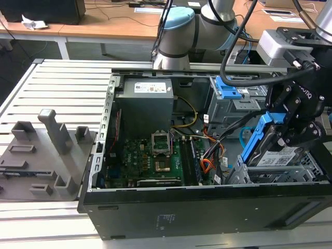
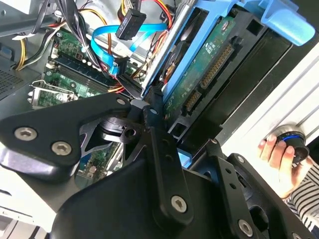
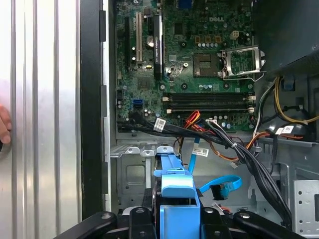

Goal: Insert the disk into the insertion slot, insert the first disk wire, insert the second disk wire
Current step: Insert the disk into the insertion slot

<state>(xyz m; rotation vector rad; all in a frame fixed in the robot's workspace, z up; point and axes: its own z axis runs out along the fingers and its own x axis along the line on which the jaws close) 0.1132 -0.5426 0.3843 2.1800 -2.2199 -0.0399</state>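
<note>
Gripper: the black two-fingered gripper [image 1: 287, 136], at the right of the exterior view, is clamped on the silver metal disk in its bright blue plastic carrier frame [image 1: 279, 154].
Disk: tilted, its lower end down in the low grey perforated metal insertion slot [image 1: 244, 174], at the lower right of the open black computer case [image 1: 207, 212]; its upper end is raised.
Second wire: the thin light-blue flat data cable [image 3: 230, 179] lies loose inside the case, apart from the disk.
Person: a hand [image 2: 279, 159] touches a dark round knob [image 2: 294, 144] outside the case.
</note>
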